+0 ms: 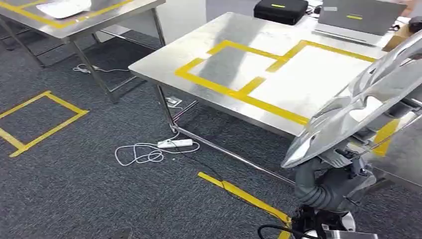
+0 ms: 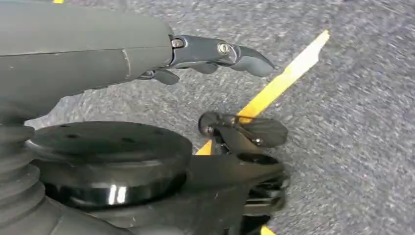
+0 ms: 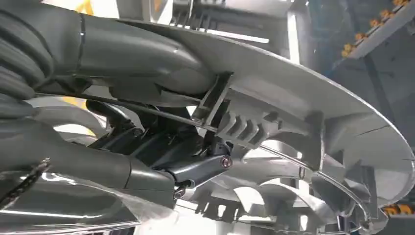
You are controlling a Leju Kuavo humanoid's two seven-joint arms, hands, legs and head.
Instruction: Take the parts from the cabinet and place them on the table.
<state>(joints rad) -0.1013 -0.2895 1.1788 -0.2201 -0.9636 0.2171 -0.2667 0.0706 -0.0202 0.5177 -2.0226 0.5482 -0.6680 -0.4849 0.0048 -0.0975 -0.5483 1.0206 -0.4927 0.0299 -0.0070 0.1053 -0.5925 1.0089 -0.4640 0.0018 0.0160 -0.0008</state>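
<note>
Silver wheel cover [image 1: 358, 107] gripped by right robot hand [image 3: 195, 166]; left robot hand [image 2: 215, 54] empty, fingers extended; no legible writing.

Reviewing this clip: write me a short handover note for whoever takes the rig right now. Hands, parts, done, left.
Right hand: grips a silver wheel cover, carried tilted above the near edge of the steel table.
Left hand: hangs over the carpet, fingers apart, holding nothing.
Done: one part is out and in hand.
Left: set the cover down on the table, probably inside the yellow tape boxes; the cabinet's remaining stock can't be judged from here.
</note>
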